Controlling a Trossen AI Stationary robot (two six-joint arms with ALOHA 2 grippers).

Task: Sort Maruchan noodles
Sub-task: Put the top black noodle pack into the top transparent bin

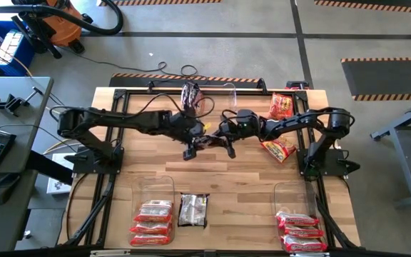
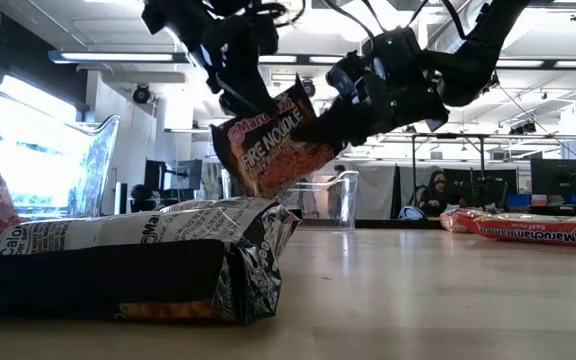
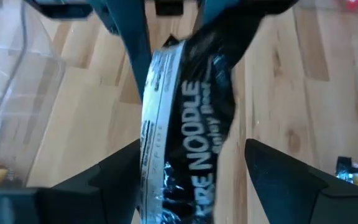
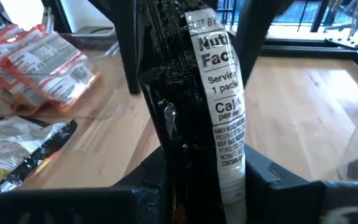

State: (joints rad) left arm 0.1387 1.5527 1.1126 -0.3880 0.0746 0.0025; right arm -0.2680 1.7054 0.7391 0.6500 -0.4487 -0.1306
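A dark black-silver Maruchan packet (image 1: pixel 209 140) (image 2: pixel 273 150) hangs in the air over the table's middle, between my two grippers. My right gripper (image 1: pixel 227 135) (image 4: pixel 207 168) comes in from the right and is shut on it. My left gripper (image 1: pixel 191 139) (image 3: pixel 192 146) faces it from the left with its fingers apart, one on each long side of the packet (image 3: pixel 191 112). A thin strip of table shows beside one finger. Another dark packet is at the far edge. My right gripper pinches the packet's right-hand end (image 4: pixel 229 165) between its two fingers, coming in roughly level from the table's right. The wrapper is bunched narrow there. The packet is lifted clear and tilted. My left gripper: I cannot tell whether its fingers touch the packet.
The near-left clear bin (image 1: pixel 153 187) has pinkish packets (image 1: pixel 152 221) in it. Red packets (image 1: pixel 302 232) lie in the near-right bin (image 1: pixel 295 196). One dark packet (image 1: pixel 193 210) (image 2: pixel 128 260) lies between the bins. Orange packets (image 1: pixel 280 106) (image 1: pixel 278 148) lie at the far right.
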